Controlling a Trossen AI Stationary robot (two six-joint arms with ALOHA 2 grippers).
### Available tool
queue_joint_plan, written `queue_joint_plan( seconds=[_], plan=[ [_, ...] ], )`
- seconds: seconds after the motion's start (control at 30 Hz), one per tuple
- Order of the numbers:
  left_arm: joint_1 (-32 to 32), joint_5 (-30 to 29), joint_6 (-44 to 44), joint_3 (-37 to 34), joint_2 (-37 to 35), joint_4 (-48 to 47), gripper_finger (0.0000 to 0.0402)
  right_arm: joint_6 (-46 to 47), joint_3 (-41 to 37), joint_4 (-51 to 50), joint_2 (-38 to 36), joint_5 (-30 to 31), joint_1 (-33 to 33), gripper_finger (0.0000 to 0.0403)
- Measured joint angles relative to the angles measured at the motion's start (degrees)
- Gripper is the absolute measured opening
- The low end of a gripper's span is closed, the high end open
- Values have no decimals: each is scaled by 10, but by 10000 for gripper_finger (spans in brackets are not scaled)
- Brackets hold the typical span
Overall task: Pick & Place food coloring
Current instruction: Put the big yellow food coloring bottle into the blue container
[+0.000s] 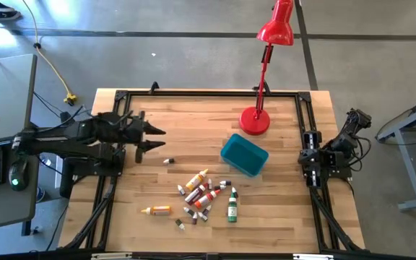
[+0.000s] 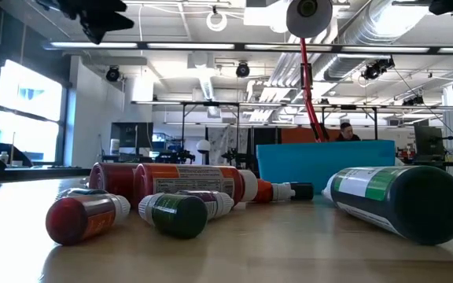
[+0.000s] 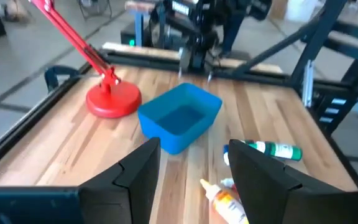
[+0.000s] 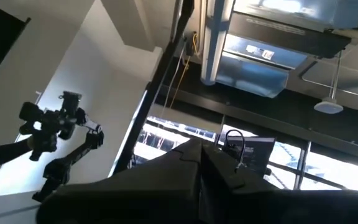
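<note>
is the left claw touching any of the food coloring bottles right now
Apart. In the high view the open left claw sits well short of the food coloring bottles, with bare wood between them; nothing is between its fingers.

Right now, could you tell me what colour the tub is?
Teal tub, clearest in the high view.

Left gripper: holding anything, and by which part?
Nothing. The left gripper is open and empty above the table, short of the bottles. The right gripper is shut on nothing, parked at the right edge.
</note>
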Motion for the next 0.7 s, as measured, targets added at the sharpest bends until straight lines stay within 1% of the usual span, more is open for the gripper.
queue_joint_plan(
  seconds=[0.17,0.23,0.33,0.4,0.5,0.57,0.7],
  plan=[
    [0,1,-37,12,77,-2,188,-19,0,0,0,0,0,0],
    [0,1,-39,13,98,-1,188,-18,0,0,0,0,0,0],
    [0,4,-48,13,122,-4,188,-9,0,4,0,-16,0,0],
    [0,25,-50,13,137,-3,188,-10,0,9,0,-28,0,0],
    [-1,48,-43,13,153,-3,188,-28,0,22,0,-21,0,0],
    [0,50,-33,13,166,-2,188,-8,0,20,0,0,0,0],
    [0,28,-31,13,189,-3,188,-9,0,3,4,87,0,0]
  ],
)
